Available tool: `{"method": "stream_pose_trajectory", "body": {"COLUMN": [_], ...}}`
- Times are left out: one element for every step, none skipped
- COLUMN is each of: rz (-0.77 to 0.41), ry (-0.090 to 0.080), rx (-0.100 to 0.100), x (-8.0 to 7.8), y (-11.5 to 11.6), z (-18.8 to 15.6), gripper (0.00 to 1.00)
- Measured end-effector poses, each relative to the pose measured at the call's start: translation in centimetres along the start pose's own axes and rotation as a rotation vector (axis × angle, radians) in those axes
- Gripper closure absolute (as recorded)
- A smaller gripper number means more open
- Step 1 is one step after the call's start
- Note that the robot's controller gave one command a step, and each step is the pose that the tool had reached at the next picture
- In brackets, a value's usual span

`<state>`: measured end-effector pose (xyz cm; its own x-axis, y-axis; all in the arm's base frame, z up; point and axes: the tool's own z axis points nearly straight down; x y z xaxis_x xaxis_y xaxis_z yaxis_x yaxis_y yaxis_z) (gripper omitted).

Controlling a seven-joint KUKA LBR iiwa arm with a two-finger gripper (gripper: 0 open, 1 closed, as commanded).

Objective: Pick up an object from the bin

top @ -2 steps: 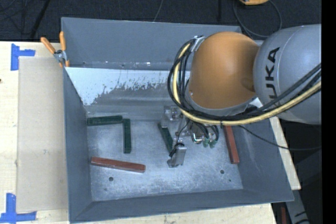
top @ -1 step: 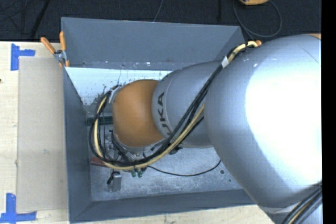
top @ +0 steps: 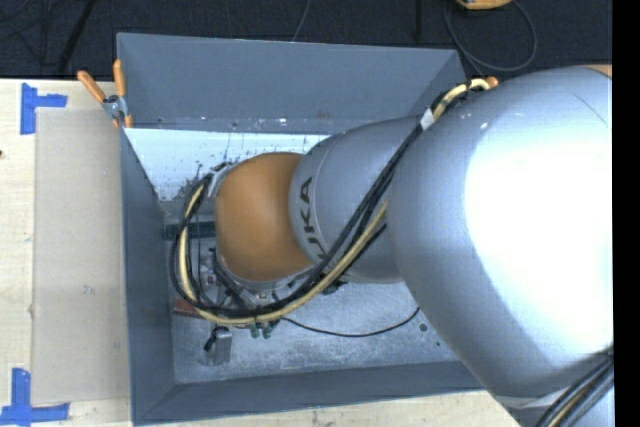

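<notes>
Reddish-brown scrap (top: 185, 310) of a kind too hidden to name lies on the near-left floor of the bin (top: 146, 315), just beside the gripper (top: 220, 330), which is set low there, probably to reach it. Whether the gripper is apart or together I cannot tell — the orange wrist cover (top: 255, 215) and the arm (top: 480, 215) reaching in from the right hide it

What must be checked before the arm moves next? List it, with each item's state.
1. Gripper inside the bin, low by its left wall: ok.
2. Object held: cannot tell; the orange cover hides that spot.
3. Target under the gripper: cannot tell; a small reddish thing lies beside it.
4. Cables clear of the bin's rim: ok.
</notes>
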<state>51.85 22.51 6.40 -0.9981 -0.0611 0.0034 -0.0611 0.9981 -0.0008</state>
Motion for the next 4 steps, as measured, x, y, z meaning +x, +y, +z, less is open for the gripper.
{"method": "stream_pose_trajectory", "body": {"rz": [0.147,0.149,0.153,0.155], "ry": [-0.003,-0.001,-0.001,-0.002], "rx": [-0.001,-0.001,-0.001,-0.001], "x": [0.00,0.01,0.00,0.00], "y": [2.18,2.11,2.03,2.02], "z": [-0.53,-0.45,-0.39,-0.39], "gripper": [0.00,0.00,0.00,1.00]}}
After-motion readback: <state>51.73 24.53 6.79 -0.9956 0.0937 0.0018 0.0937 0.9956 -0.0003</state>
